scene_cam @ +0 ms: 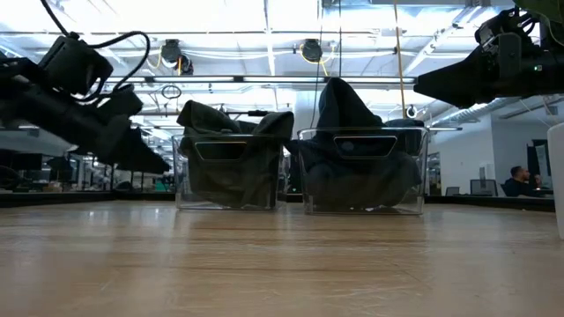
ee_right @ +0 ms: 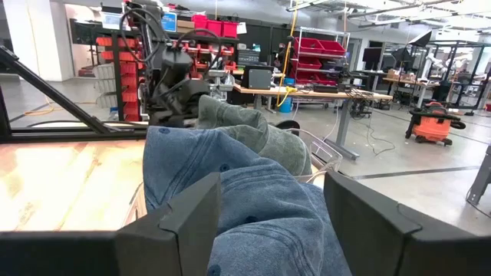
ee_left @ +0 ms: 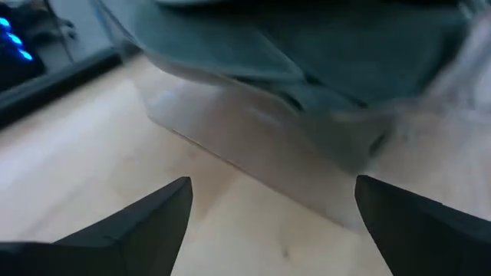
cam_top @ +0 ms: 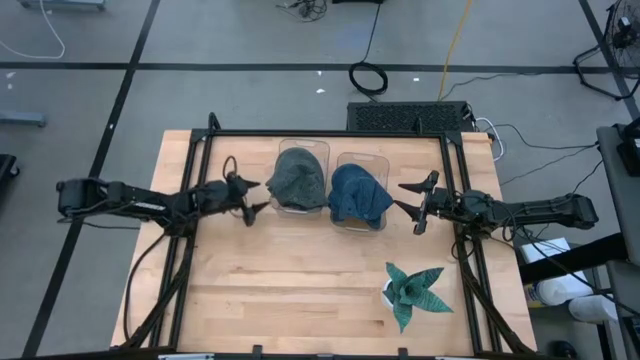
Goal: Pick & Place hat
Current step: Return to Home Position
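Hats fill 2 clear bins at the table's back: grey hats (cam_top: 297,177) in the left bin (cam_top: 302,145), blue hats (cam_top: 358,195) in the right bin (cam_top: 362,157). The left gripper (cam_top: 262,196) and right gripper (cam_top: 400,196) hang just outside the bins, fingers wide and empty, so I judge the sorting finished.

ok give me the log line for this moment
left tool open, empty, beside left bin | right tool open, empty, beside right bin | grey caps in left bin | blue caps in right bin
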